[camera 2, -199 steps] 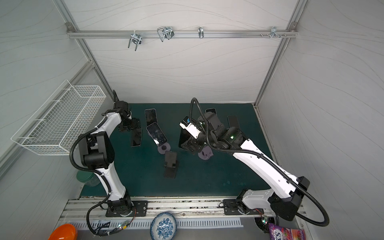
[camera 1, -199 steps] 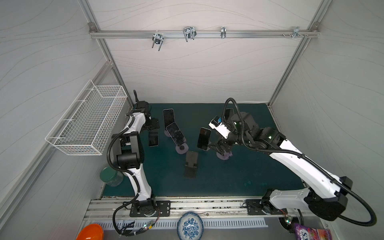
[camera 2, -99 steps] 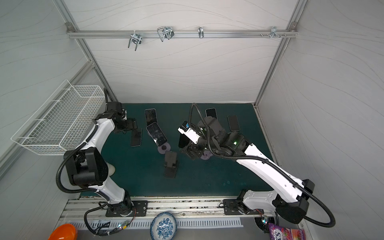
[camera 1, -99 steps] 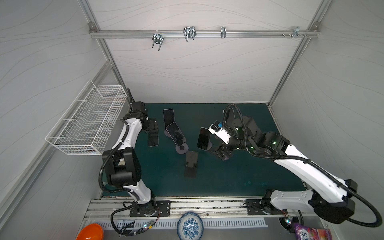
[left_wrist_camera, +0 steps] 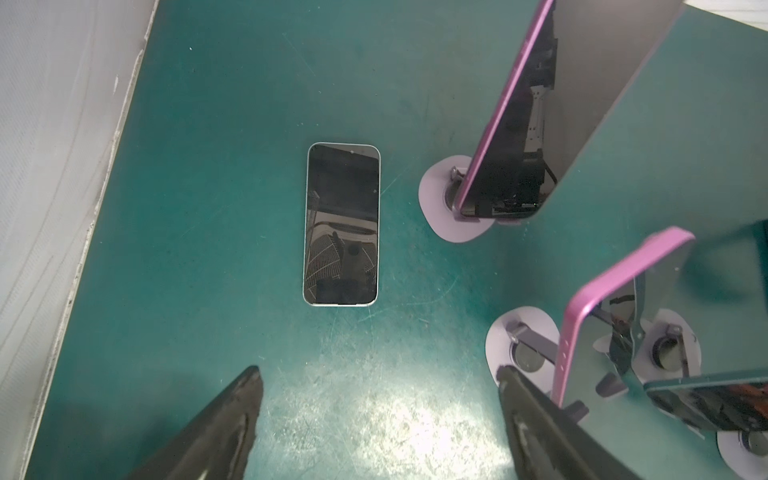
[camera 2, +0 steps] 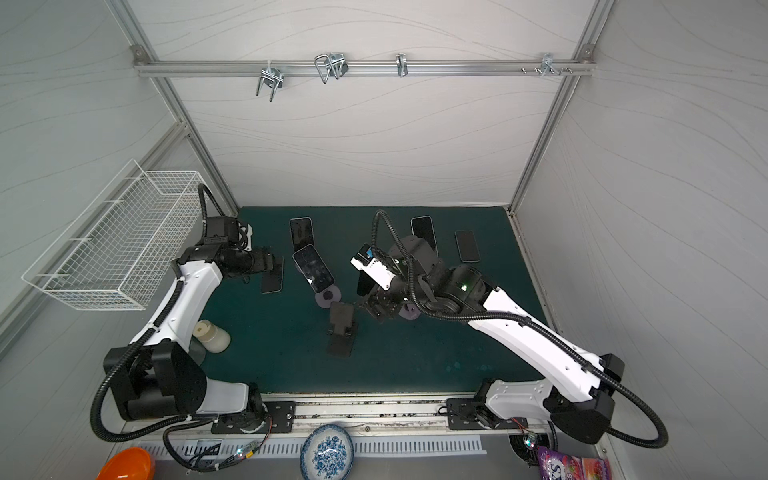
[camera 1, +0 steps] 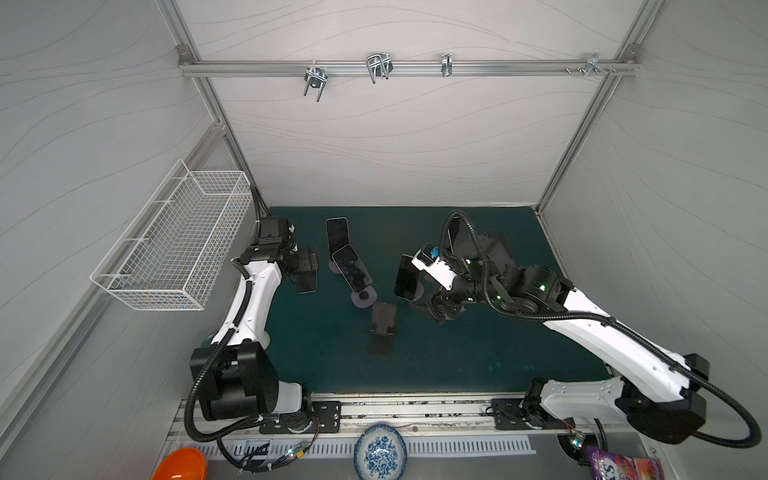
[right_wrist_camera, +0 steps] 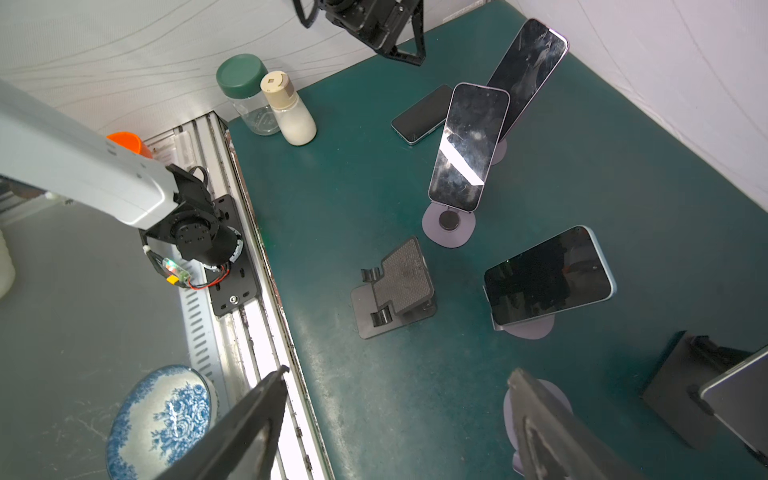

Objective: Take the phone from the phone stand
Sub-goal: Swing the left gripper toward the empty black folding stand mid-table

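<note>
Several dark-screened phones lean on lilac stands on the green mat. One phone (camera 1: 351, 272) (camera 2: 313, 268) stands on a round lilac base (camera 1: 363, 298) at mid-mat, and a second phone (camera 1: 336, 232) stands behind it. A light-blue phone (camera 1: 406, 278) (right_wrist_camera: 548, 276) leans on its stand just beside my right gripper (camera 1: 434, 309) (right_wrist_camera: 399, 372), which is open and empty. My left gripper (camera 1: 307, 266) (left_wrist_camera: 379, 374) is open above a phone lying flat (left_wrist_camera: 341, 224), with a purple phone on a stand (left_wrist_camera: 511, 137) beside it.
An empty black stand (camera 1: 382, 328) (right_wrist_camera: 395, 286) sits mid-front. One flat phone lies and another phone leans on a stand at the back right. A green-lidded jar (right_wrist_camera: 245, 95) and a cream bottle (right_wrist_camera: 291, 112) stand at the mat's left edge. A wire basket (camera 1: 174, 245) hangs on the left wall, and a blue bowl (camera 1: 380, 453) sits in front.
The left arm's elbow has swung outward while its gripper stays over the flat phone. The right gripper has dropped slightly towards the front, away from the light-blue phone.
</note>
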